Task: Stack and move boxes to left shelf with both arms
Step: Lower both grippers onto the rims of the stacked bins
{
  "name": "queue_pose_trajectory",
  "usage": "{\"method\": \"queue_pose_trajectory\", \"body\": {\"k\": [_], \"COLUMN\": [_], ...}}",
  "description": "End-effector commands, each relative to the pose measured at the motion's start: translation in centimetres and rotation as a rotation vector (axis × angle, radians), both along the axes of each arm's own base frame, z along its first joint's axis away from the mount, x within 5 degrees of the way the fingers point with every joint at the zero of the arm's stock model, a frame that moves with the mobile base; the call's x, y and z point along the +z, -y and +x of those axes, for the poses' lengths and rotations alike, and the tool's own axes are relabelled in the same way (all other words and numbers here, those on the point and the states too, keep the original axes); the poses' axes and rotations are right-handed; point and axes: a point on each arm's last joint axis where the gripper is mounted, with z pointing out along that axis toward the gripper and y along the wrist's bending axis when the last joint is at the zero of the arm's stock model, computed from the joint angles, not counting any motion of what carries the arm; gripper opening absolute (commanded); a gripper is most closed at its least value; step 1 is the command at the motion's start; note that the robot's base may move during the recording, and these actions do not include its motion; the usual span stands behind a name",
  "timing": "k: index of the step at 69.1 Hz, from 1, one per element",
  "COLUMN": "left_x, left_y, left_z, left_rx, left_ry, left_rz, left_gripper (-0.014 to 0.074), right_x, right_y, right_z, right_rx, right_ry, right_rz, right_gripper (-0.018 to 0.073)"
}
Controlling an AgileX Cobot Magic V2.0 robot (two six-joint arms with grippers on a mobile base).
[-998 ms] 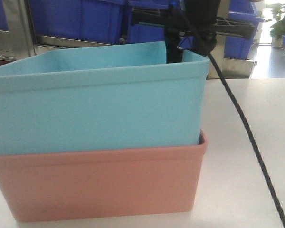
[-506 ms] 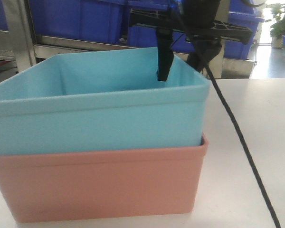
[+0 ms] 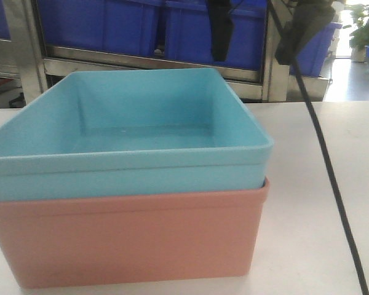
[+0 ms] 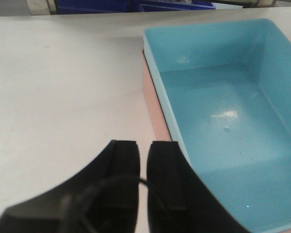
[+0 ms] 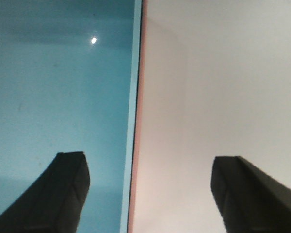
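Note:
The light blue bin (image 3: 129,123) sits level, nested inside the salmon-pink bin (image 3: 129,239) on the white table. My right gripper (image 3: 251,60) hangs open above the bins' far right corner, touching nothing. In the right wrist view it (image 5: 149,156) straddles the right wall from above, with one finger over the blue floor (image 5: 48,87) and the other over the table; a thin pink rim (image 5: 138,145) shows between them. My left gripper (image 4: 143,141) is shut and empty, high over the table by the bins' left side (image 4: 153,111). No roller shelf shows.
A steel-framed rack (image 3: 24,49) with dark blue crates (image 3: 98,24) stands behind the table. A black cable (image 3: 332,184) trails across the white tabletop (image 3: 320,233) on the right of the bins. More tabletop (image 4: 63,87) lies left of the bins.
The blue bin was tilted up with my right gripper on its far right wall. It has since dropped level into the pink bin, and the gripper has opened and risen.

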Motion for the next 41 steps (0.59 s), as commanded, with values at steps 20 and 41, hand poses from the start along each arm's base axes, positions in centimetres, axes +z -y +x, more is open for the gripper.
{"method": "queue_pose_trajectory", "body": {"k": [20,41], "left_x": [2.8,1.4], "left_y": [2.5,5.5], "left_z": [3.8,10.2], "left_rx": [-0.018,-0.003], "left_ry": [-0.146,-0.401], "left_rz": [-0.076,0.009], "left_gripper": [0.0528,0.0528], "right_x": [3.3,2.2], "right_y": [0.7,0.2], "right_z": [-0.5,0.2], "right_rx": [0.078,0.084], "right_ry": [0.144,0.130], "right_rz": [0.003,-0.006], "right_gripper": [0.0622,0.0622]}}
